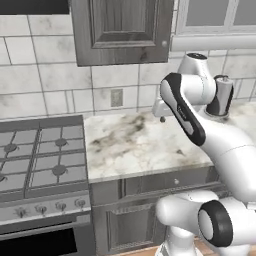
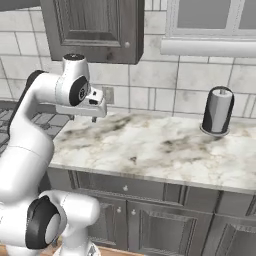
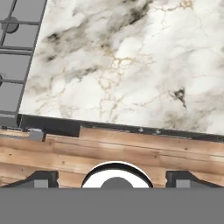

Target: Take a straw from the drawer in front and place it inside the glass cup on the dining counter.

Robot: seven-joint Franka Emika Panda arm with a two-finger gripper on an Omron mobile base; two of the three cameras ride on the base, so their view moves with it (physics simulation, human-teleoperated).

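While the drawer (image 2: 125, 188) stood closed | gripper (image 2: 94, 118) hung above the desk (image 2: 165, 145), jaws apart | drawer front lay below and nearer.

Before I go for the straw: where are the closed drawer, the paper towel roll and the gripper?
drawer (image 2: 125, 188), right base view, panel front by the knob.
paper towel roll (image 2: 218, 110), right base view, middle of roll.
gripper (image 2: 94, 118), right base view, between fingertips.

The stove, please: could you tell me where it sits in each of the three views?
Left base view: the stove takes up the lower left.
Right base view: a sliver at the left edge.
Hand view: the upper left corner.
Shared landmark: the marble worktop adjoining it.
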